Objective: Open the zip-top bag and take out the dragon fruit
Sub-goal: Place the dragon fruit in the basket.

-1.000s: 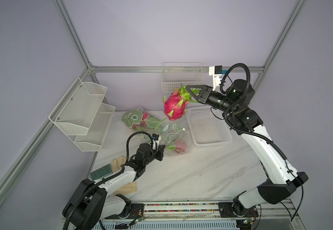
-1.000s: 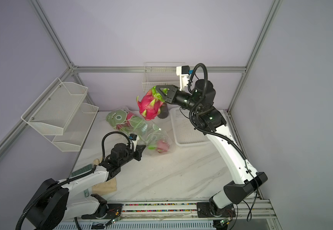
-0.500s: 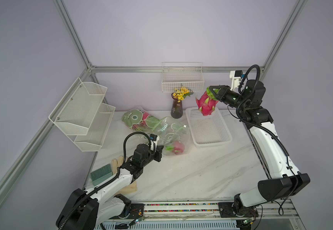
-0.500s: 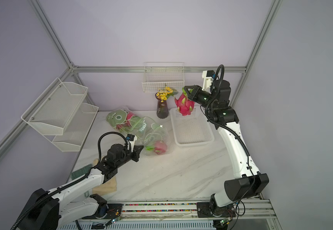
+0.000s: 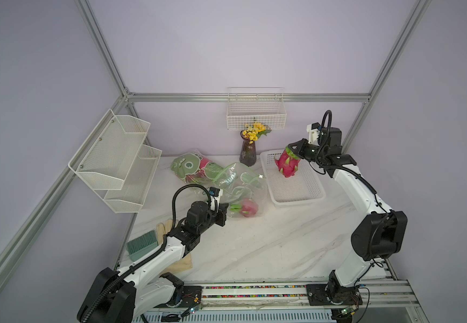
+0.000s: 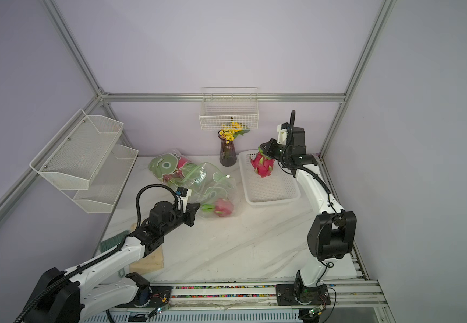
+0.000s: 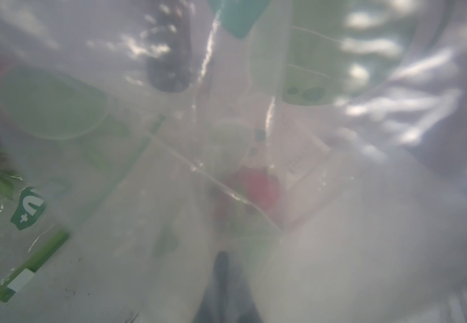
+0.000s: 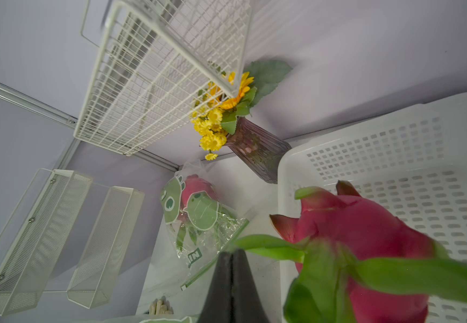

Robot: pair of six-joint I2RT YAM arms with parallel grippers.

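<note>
The counter (image 5: pixel 254 251) is smooth marble, so any fruit that falls on it can roll away freely. At its far right sits the white perforated tray (image 5: pixel 294 190). Its walls are low, and a fruit let go from too high could bounce or tip over the rim.

Two zip-top bags lie crumpled mid-counter with one fruit in each. The near bagged fruit (image 5: pixel 247 207) is at the front end and the far bagged fruit (image 5: pixel 203 163) lies under the green frog prints. A tug on the film could drag or spill the near one.

The vase (image 5: pixel 248 155) stands just beside the tray's far corner, between tray and bags. An arm swinging across to the bags could knock it over.

The held dragon fruit (image 5: pixel 287 165) hangs tuft-up over the far part of the tray. Its lower tip does not touch the floor. The right hand (image 5: pixel 292 149) is clamped narrow on the green spikes alone, not the body, so the fruit's weight could tear them or set it swinging.

The left hand (image 5: pixel 224 210) is closed at the near bag's edge and seems to pinch the film, which smothers its wrist camera. If that pinch slips, the bag sags unseen.
</note>
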